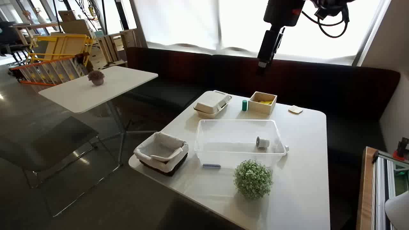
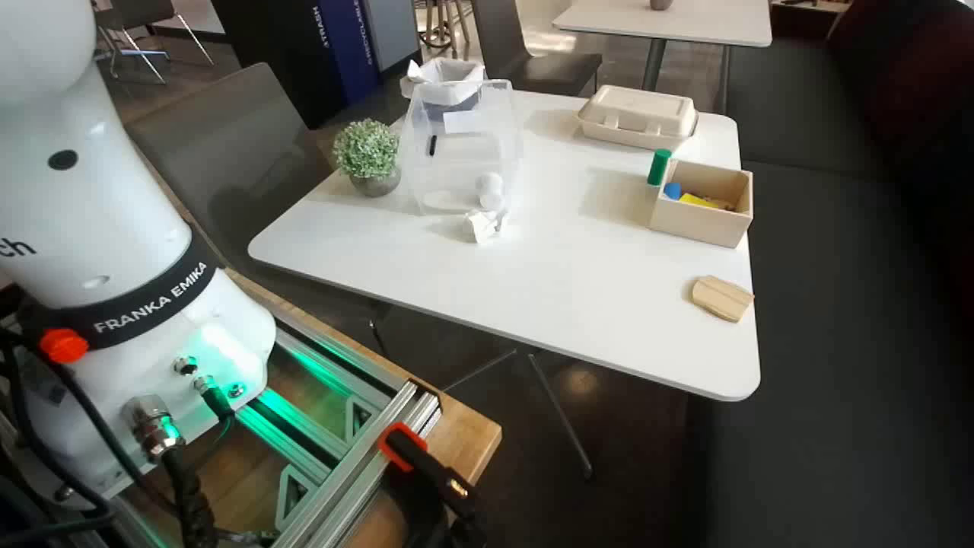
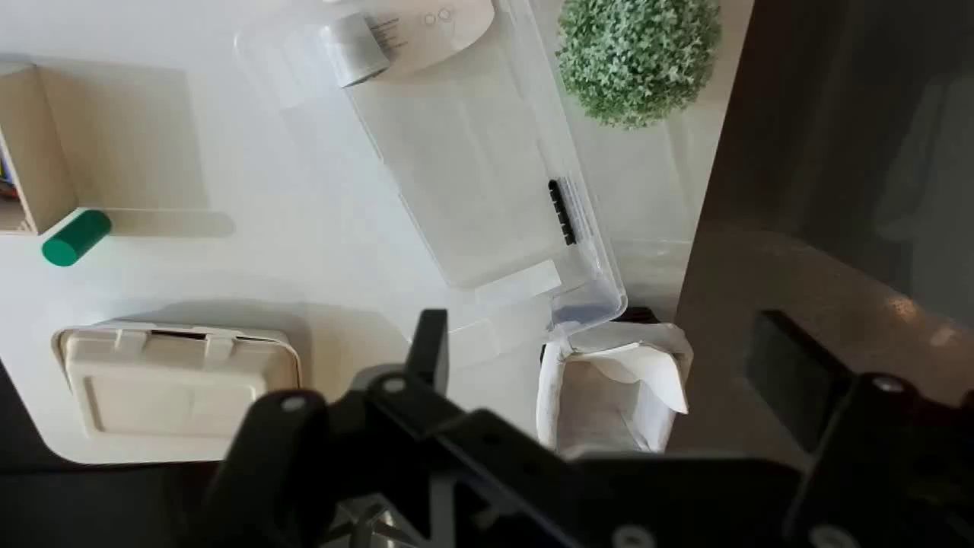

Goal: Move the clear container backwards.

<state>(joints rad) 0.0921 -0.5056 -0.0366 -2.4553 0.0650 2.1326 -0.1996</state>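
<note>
The clear container (image 1: 235, 154) is a big shallow see-through bin with a whitish rim, on the white table. It also shows in an exterior view (image 2: 464, 164) and in the wrist view (image 3: 472, 175). A grey-white cup (image 1: 262, 142) lies inside it near one end. A small dark bar (image 3: 561, 213) shows at its long side; I cannot tell if it is inside or outside. My gripper (image 1: 262, 65) hangs high above the table, apart from everything. In the wrist view my gripper (image 3: 609, 350) has its fingers wide apart with nothing between them.
A white-lined dark basket (image 1: 161, 150) stands at the container's end, its edge overlapped in the wrist view. A potted plant (image 1: 253, 179) stands by its long side. A takeout box (image 1: 212, 103), green cylinder (image 1: 244, 105), tan box (image 1: 262, 103) and crumpled paper (image 2: 485, 226) are on the table.
</note>
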